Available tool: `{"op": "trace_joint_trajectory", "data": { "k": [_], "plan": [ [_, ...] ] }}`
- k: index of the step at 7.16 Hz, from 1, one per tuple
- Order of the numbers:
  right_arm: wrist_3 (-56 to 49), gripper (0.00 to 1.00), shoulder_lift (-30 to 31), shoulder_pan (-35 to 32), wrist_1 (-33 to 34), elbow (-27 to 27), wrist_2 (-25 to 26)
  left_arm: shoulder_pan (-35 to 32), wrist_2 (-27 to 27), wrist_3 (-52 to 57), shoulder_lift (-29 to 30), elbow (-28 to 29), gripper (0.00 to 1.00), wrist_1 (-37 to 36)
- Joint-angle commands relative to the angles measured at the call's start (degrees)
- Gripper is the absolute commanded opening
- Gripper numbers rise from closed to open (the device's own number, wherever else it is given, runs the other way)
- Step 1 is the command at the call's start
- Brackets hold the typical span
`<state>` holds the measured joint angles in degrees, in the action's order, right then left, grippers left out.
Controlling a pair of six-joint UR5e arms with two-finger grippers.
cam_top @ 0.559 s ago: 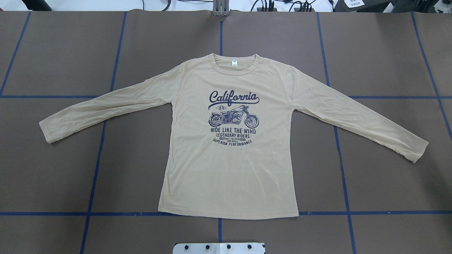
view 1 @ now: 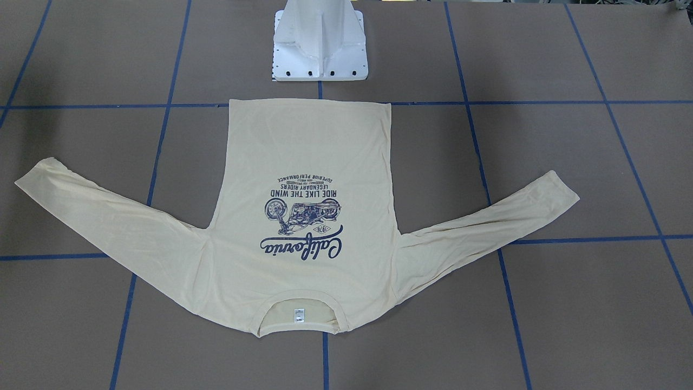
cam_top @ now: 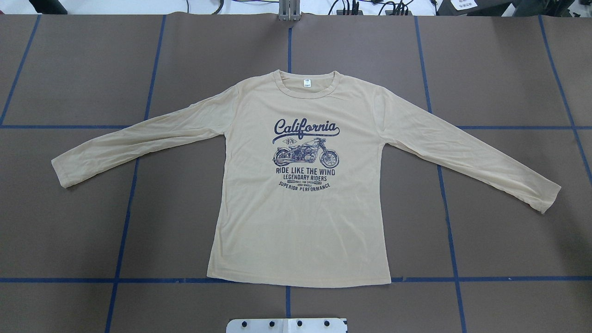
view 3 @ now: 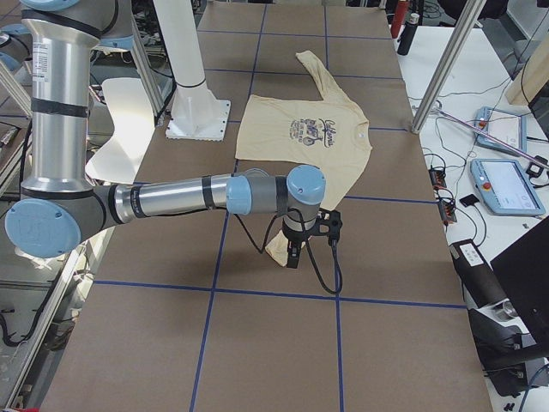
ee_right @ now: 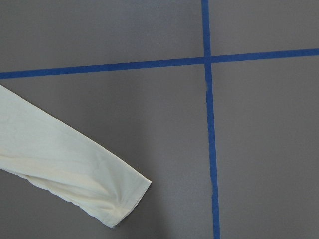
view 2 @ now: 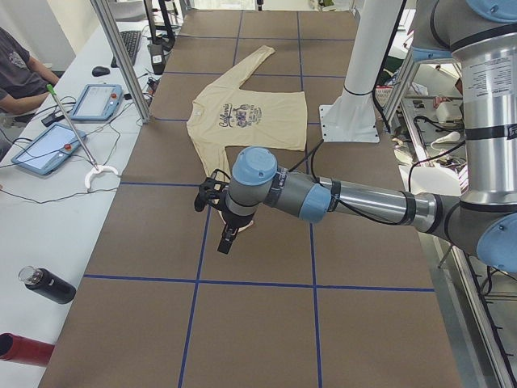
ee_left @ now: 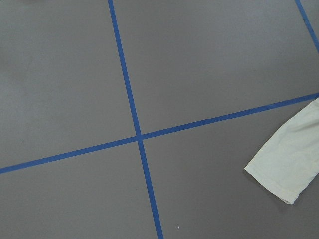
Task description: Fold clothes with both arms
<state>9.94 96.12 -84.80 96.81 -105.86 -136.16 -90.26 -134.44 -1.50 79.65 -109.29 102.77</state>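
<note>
The cream-yellow long-sleeved T-shirt [cam_top: 300,185] lies flat and face up on the brown table, navy "California" print showing, collar label [cam_top: 306,83] at the far side, both sleeves spread out; it also shows in the front view [view 1: 303,216]. My left gripper [view 2: 225,241] hangs over the table near the left sleeve's end; the left wrist view shows that cuff [ee_left: 289,164]. My right gripper [view 3: 292,256] hangs above the right sleeve's end; the right wrist view shows that cuff [ee_right: 79,174]. Both grippers show only in the side views, so I cannot tell if they are open or shut.
The white pedestal [view 1: 319,49] stands just behind the shirt's hem. Blue tape lines [cam_top: 129,185] grid the table. A side bench holds tablets [view 2: 48,148] and bottles [view 2: 48,285], with an operator seated there.
</note>
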Motion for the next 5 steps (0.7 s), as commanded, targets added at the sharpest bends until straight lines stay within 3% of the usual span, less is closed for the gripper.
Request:
{"op": "trace_joint_trajectory", "data": {
  "k": [1, 4, 5],
  "plan": [
    [0.0, 1.0, -0.1, 0.9, -0.2, -0.2, 0.0, 0.0, -0.1, -0.3, -0.3, -0.4, 1.0, 0.2],
    [-0.1, 1.0, -0.8, 6.9, -0.4, -0.4, 0.0, 0.1, 0.0, 0.0, -0.4, -0.6, 1.0, 3.0],
    [0.3, 1.0, -0.7, 8.7, -3.7, 0.0, 0.4, 0.1, -0.1, -0.1, -0.4, -0.2, 1.0, 5.1]
  ]
}}
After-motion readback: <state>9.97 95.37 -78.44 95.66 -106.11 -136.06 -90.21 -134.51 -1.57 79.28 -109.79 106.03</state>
